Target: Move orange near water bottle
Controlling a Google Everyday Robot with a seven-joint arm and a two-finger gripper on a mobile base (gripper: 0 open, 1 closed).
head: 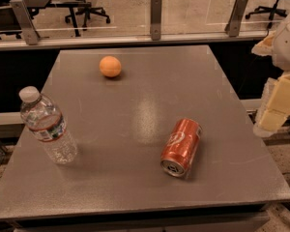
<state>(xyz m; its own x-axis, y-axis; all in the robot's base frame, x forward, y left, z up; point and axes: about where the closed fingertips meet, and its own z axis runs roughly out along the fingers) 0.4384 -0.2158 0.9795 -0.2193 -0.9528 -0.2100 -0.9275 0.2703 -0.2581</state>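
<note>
The orange (110,66) sits on the grey table (145,105) at the far left-centre. The water bottle (47,125) stands upright near the table's left edge, closer to the front, with a white cap and a red, white and blue label. The orange is well apart from the bottle, behind it and to the right. My gripper (274,111) hangs at the right edge of the view, beyond the table's right side, far from both and holding nothing that I can see.
A red soda can (181,147) lies on its side at the front right of the table, its top facing the front. A glass barrier with metal posts (155,17) runs behind the table. Office chairs stand beyond it.
</note>
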